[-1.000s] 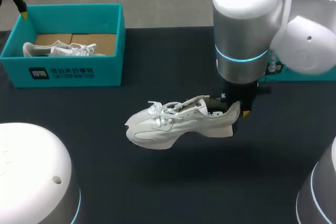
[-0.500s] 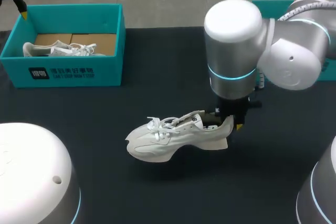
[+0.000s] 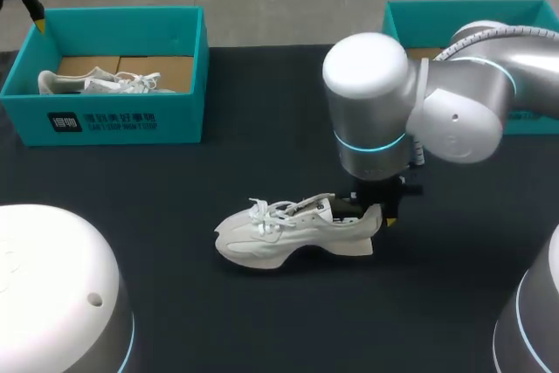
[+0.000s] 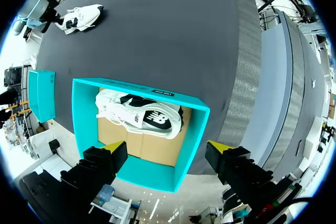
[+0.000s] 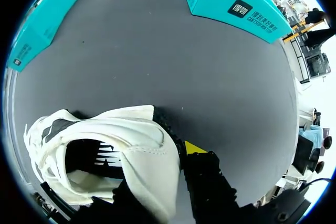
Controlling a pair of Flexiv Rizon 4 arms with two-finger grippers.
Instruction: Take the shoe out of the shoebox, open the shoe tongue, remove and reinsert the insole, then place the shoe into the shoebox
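Dark worktop (image 3: 262,321) underlies the white laced sneaker (image 3: 288,233), out of its teal cardboard shoebox (image 3: 472,8); right claw (image 3: 382,209) clamps its heel, left claw (image 4: 169,153) hangs released. Later steps all seem undone.

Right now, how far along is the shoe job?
Done: one shoe is out of the shoebox, down at table level. In hand: the right gripper grips its heel. Left: opening the tongue, removing and reinserting the insole, returning the shoe to the shoebox.

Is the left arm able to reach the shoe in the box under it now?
Probably yes: the box has no lid, the shoe lies uncovered, and the left gripper hangs open above it.
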